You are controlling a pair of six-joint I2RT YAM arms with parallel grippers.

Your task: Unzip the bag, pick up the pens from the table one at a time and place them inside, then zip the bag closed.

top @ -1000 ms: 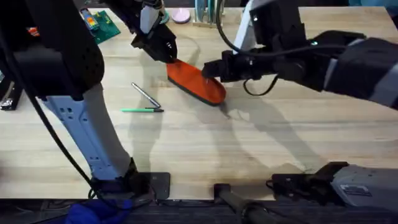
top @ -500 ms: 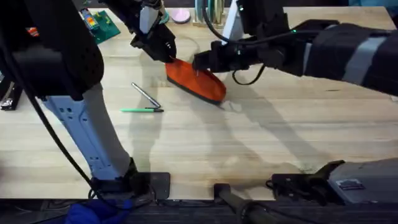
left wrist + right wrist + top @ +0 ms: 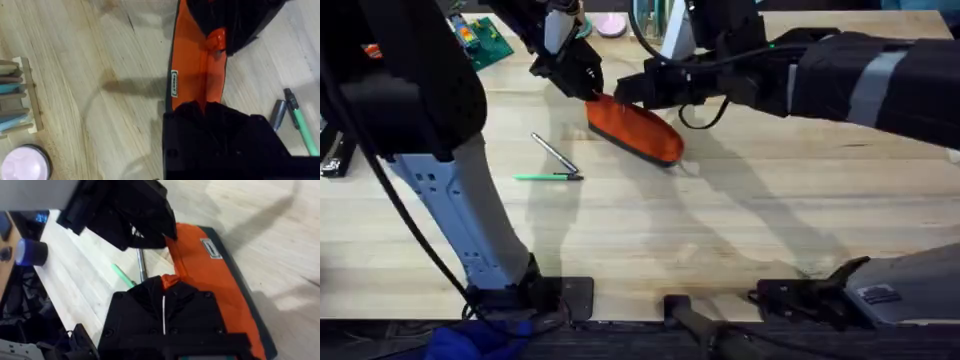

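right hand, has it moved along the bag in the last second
Yes. The right hand slid along the bag toward the left hand, away from the end nearer the bases.

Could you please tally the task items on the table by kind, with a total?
Bag: 1, orange
Green pen: 1
Grey pen: 1
Total: 3

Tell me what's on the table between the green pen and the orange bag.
The silver-grey pen lies there, slanting on the table between the green pen and the orange bag, as the overhead view shows.
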